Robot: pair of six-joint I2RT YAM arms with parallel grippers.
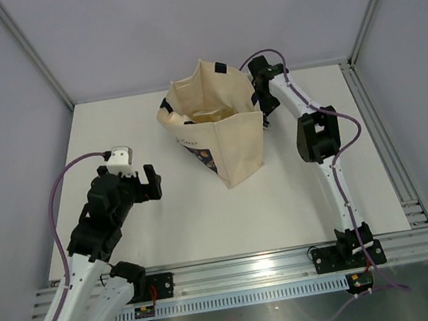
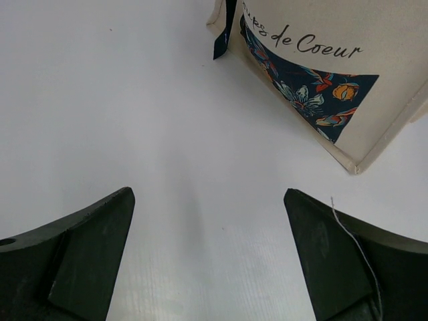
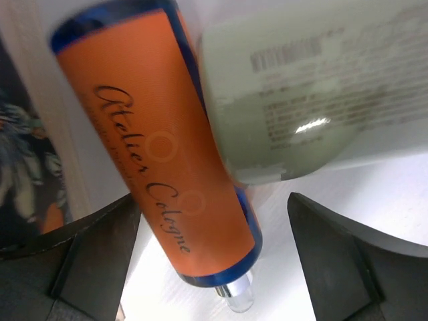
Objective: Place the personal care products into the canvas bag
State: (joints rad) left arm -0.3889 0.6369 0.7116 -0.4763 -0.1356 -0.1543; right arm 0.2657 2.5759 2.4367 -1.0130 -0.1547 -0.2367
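I read right end effector point(image 3: 210, 221) wide, nothing gripped. Orange-labelled bottle point(image 3: 160, 147) just ahead between fingers, long axis upper left to lower centre, nozzle nearest. Sage-green bottle point(image 3: 301, 100) just beside, upper right. Canvas bag point(image 1: 223, 139) centre frame. Left end effector point(image 2: 207, 254) wide, farther from bottles.

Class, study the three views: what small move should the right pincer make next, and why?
Probably ease the right pincer forward onto the cylindrical orange-labelled bottle with blue edges. Its jaws stand open, with that bottle's near end lying between them, ungrasped. The pale sage-green bottle lies close beside it, so a careful approach seems wise.
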